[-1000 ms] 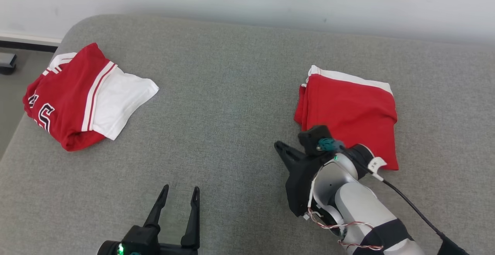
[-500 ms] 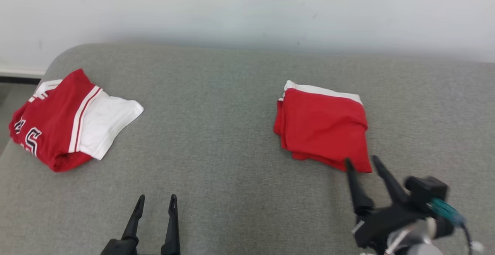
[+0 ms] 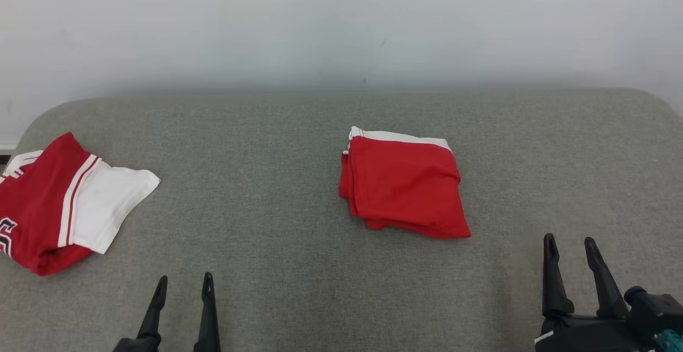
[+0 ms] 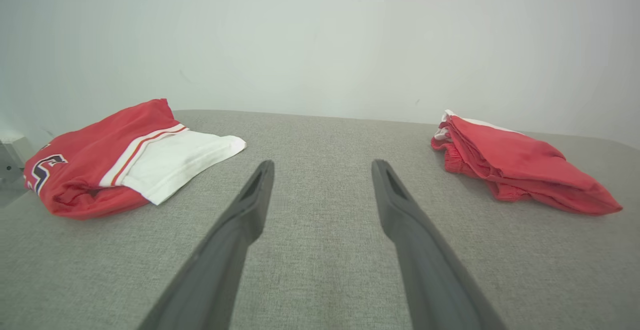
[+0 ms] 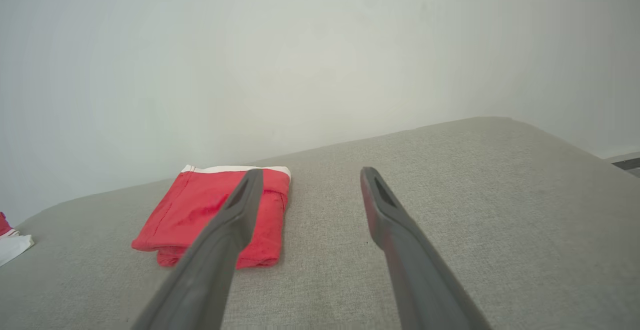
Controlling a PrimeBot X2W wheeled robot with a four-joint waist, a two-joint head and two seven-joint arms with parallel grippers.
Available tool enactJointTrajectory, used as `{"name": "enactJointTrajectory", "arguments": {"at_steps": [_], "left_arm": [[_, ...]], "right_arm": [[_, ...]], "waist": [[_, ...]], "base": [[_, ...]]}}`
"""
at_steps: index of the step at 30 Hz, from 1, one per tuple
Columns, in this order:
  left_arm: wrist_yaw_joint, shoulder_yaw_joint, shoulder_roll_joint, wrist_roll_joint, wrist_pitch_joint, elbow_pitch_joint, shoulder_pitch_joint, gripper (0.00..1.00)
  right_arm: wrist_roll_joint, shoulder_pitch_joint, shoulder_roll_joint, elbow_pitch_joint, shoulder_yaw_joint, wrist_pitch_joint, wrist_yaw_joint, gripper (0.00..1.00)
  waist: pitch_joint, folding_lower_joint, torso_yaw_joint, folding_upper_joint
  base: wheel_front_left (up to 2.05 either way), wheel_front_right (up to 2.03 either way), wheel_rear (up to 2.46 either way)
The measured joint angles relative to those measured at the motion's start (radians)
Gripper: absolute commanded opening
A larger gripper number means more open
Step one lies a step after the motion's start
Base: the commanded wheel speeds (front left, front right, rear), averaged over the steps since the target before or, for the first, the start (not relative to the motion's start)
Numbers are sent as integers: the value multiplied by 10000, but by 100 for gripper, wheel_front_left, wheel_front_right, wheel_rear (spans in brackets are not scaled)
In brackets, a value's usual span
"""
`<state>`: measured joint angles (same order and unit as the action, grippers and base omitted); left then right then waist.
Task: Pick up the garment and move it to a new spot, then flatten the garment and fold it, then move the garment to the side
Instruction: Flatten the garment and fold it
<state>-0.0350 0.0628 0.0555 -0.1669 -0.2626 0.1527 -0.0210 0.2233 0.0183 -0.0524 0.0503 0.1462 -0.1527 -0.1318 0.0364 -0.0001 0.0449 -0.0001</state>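
Two garments on the grey upholstered worktop (image 3: 277, 144): the folded red garment (image 3: 405, 186) with a white band lies about mid-worktop, nearer the far edge. A red-and-white jersey (image 3: 53, 202) sits at the left edge, its dark white-outlined lettering (image 4: 47, 165) only partly visible, not readable. Two claws, left claw (image 3: 184, 279) and right claw (image 3: 570, 239), both spread, holding nothing, by the near edge, touching neither garment.
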Motion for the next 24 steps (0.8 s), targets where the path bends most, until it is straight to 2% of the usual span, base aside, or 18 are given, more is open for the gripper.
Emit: {"name": "enactJointTrajectory", "arguments": {"at_steps": [13, 24], "left_arm": [[-151, -895, 54, 291, 0, 192, -334, 100], [-403, -978, 17, 441, 0, 502, -459, 100]], "right_arm": [[-805, 378, -42, 855, -654, -405, -2, 100], [-738, 227, -174, 1277, -957, -466, -2, 100]], "waist": [[-460, 1, -658, 0], [-604, 1, -611, 0]], "base": [[0, 0, 0], [0, 0, 0]]}}
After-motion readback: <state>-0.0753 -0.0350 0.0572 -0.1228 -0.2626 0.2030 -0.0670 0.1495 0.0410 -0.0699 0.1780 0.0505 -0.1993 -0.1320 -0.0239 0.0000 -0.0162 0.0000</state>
